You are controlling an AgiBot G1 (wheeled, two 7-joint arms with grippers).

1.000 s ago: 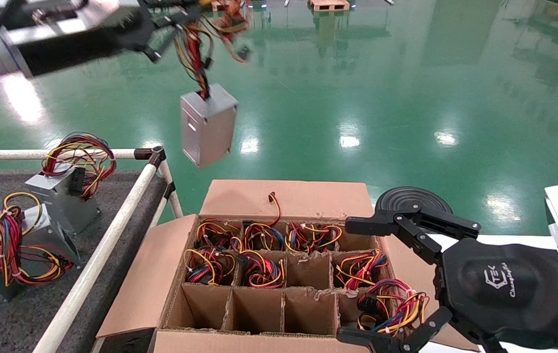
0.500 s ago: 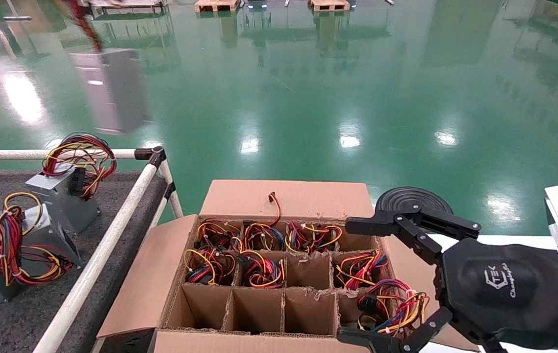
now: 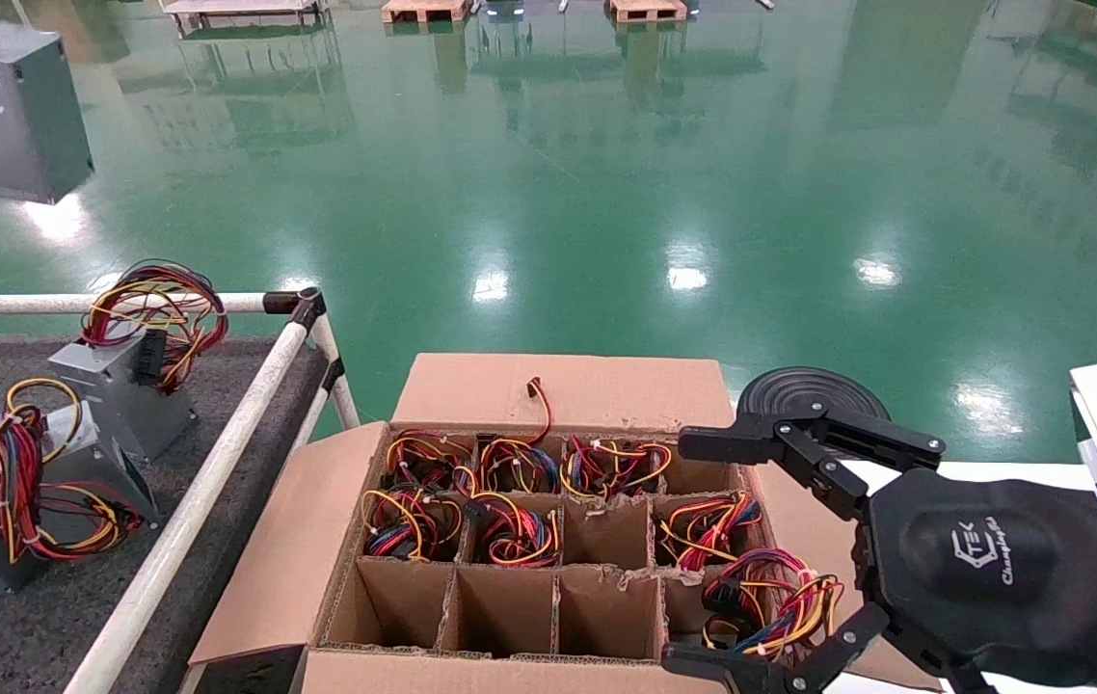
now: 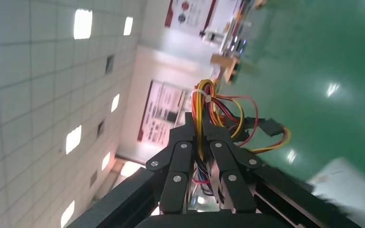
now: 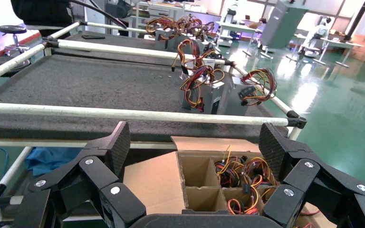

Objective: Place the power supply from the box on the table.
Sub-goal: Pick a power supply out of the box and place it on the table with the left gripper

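The table [image 3: 38, 617], a dark felt surface inside a white tube rail [image 3: 192, 520], fills the near left of the head view; it is the drop-off area, which explains the finished units [image 3: 115, 381] already resting on it with their wire bundles uppermost. To its right, near centre, stands the box [image 3: 279, 569], flaps folded outward so that its divider grid [image 3: 558, 578] is reachable from above. The far row and parts of the middle and right cells hold coloured wire bundles [image 3: 510, 535]; the near row of cells appears empty but for its right cell, suggesting unloading proceeds from the near side.

The right gripper [image 3: 765, 554] hovers over the near right corner of the box with its fingers spread wide and nothing between them; it appears parked clear of the working arm's path.

The power supply [image 3: 13, 111] hangs in the air at the far left, well above the table and apart from the box, its grey body dangling below its wires [image 4: 209, 107]. In the left wrist view the left gripper [image 4: 202, 140] has its fingers pinched together on that wire bundle, which protrudes from the grey body. Carried this way the block can swing, so lowering onto the table probably calls for a slow descent.
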